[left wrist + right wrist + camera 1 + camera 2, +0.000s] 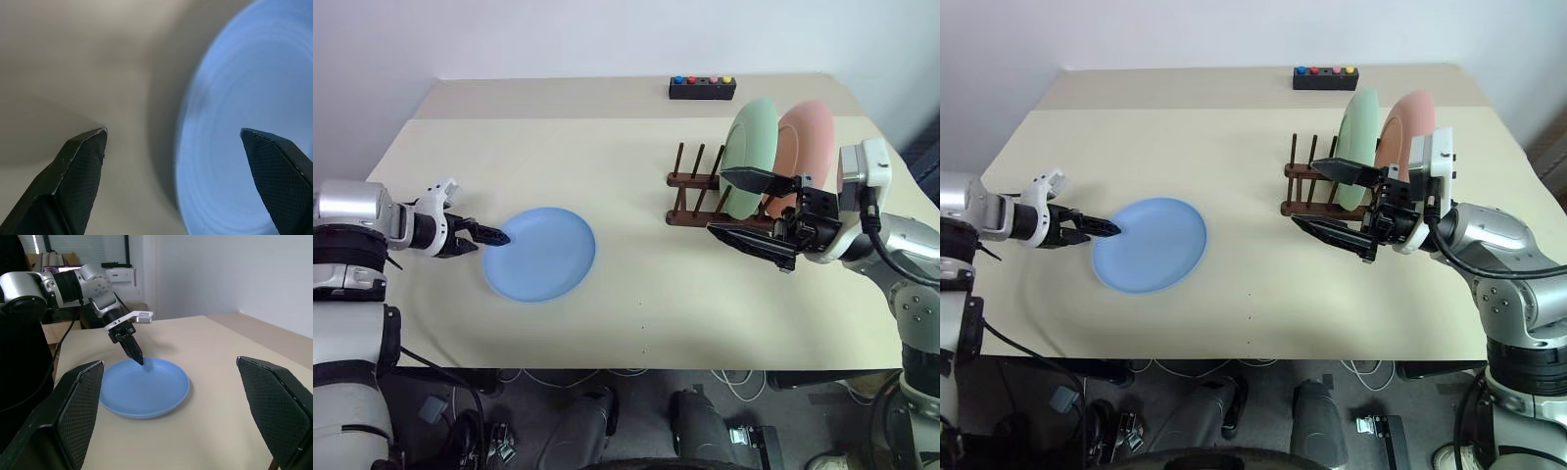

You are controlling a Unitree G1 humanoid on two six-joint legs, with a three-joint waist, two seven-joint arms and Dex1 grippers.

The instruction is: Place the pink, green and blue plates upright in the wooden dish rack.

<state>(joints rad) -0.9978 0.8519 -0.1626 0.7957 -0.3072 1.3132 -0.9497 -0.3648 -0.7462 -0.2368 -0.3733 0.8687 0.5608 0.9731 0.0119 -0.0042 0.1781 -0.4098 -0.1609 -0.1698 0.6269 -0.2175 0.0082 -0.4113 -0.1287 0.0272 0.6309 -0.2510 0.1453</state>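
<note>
Left eye view, status of set: two of three plates racked, one outstanding.

Green plate: upright in rack, at the rack's 3 o'clock end. Pale mint, plain, matte, round.

Pink plate: upright just beside the green at its 3 o'clock, the outermost slot as far as can be told. Salmon, plain, matte, of like size. Its lower edge is hidden behind the right gripper.

Blue plate: flat on table, well apart from the rack, at the rack's 8 o'clock. Light blue, shallow, raised rim, faint concentric rings; unchipped as far as visible.

Rack: dark brown wood, two rails with thin pegs; several peg gaps at its 9 o'clock end stand free.

Left gripper: at the blue plate's 9 o'clock rim, fingers apart and straddling the edge in the left wrist view; not clamped.

Right gripper: in front of the rack, fingers wide apart, holding nothing.

Remaining, by judgement: grasp the blue plate, stand it in a free slot.
</note>
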